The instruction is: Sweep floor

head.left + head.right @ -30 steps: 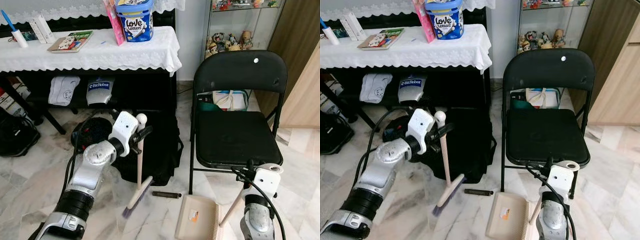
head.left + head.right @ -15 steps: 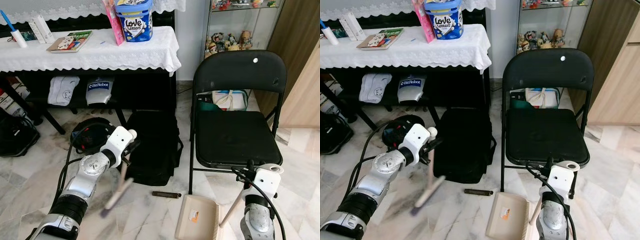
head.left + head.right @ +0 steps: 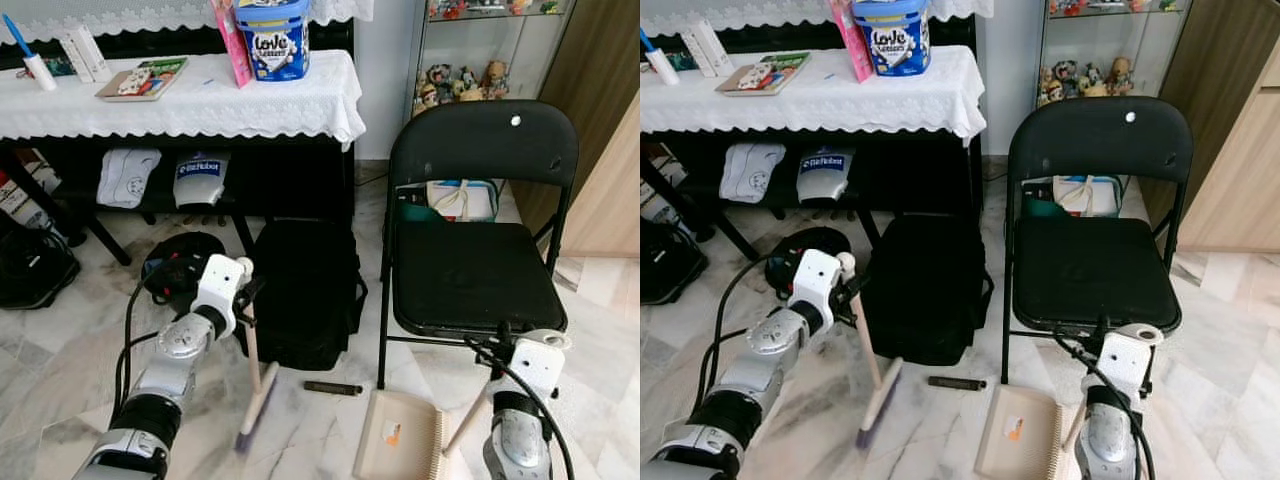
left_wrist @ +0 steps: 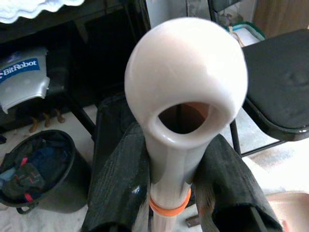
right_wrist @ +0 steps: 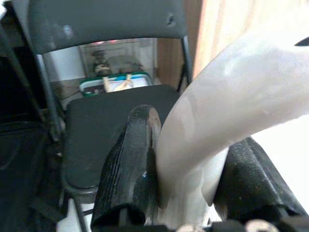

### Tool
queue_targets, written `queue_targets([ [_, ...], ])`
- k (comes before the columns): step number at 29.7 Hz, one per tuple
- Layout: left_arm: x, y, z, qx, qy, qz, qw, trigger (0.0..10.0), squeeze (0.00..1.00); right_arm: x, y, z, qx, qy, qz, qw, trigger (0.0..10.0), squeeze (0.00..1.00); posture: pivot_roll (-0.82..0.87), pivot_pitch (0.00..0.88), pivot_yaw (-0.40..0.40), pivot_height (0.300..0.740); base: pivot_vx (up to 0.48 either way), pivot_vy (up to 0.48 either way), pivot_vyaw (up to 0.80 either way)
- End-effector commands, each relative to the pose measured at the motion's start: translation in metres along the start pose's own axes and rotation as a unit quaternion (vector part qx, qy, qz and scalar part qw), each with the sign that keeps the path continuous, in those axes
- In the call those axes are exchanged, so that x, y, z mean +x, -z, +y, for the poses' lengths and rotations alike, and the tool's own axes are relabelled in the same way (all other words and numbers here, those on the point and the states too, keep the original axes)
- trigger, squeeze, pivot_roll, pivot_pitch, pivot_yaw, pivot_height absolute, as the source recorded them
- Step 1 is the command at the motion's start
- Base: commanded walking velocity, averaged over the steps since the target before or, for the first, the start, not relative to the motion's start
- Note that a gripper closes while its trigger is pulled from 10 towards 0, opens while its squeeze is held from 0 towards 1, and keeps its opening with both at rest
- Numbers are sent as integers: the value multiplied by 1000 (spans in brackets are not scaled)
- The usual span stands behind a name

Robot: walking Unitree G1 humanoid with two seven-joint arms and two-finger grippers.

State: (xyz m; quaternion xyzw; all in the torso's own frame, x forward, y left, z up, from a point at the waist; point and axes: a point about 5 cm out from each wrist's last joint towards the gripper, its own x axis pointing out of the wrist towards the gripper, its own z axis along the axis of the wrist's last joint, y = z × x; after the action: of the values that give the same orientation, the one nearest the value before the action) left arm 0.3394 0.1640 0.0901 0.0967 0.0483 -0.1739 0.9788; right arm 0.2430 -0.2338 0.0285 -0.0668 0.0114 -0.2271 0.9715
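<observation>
Here the left gripper [image 4: 169, 193] has its black fingers [image 4: 118, 193] closed on the cream plastic broom handle [image 3: 250, 340], whose bristle head [image 3: 254, 405] meets the marble floor [image 3: 60, 380] beside the black folding chair [image 3: 480, 270]. The right gripper [image 5: 188, 193] clamps the pale dustpan handle [image 3: 465, 420], with the beige dustpan [image 3: 395, 440] lying before the chair.
</observation>
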Motion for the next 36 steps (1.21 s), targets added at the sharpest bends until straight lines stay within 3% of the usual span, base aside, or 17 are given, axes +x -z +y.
queue_targets([
  [1,0,-4,6,-1,-17,-13,1000,10000,0,1,-4,-7,-10,17,-15,1000,10000,0,-52,65,112,740,0,0,0],
  [12,-3,2,4,-36,-29,-21,999,10000,0,3,-6,-17,-38,40,-24,998,10000,0,-52,73,94,740,0,0,0],
  [16,-4,1,-1,-64,2,-24,998,10000,0,3,-7,-16,-40,37,-23,998,10000,0,-47,72,88,740,0,0,0],
  [19,-3,-1,-7,-67,45,-24,996,10000,0,5,-7,-15,-40,35,-23,998,10000,0,-44,68,87,740,0,0,0],
  [24,-3,-2,-13,-77,75,-25,994,10000,0,6,-8,-13,-38,33,-24,998,10000,0,-43,70,85,740,0,0,0],
  [29,-5,-4,-18,-72,100,-29,992,10000,0,6,-7,-13,-38,31,-21,999,10000,0,-44,72,84,740,0,0,0],
  [36,-10,-10,-22,-29,155,-27,987,10000,0,6,-6,-14,-38,31,-18,999,10000,0,-44,79,80,740,0,0,0],
])
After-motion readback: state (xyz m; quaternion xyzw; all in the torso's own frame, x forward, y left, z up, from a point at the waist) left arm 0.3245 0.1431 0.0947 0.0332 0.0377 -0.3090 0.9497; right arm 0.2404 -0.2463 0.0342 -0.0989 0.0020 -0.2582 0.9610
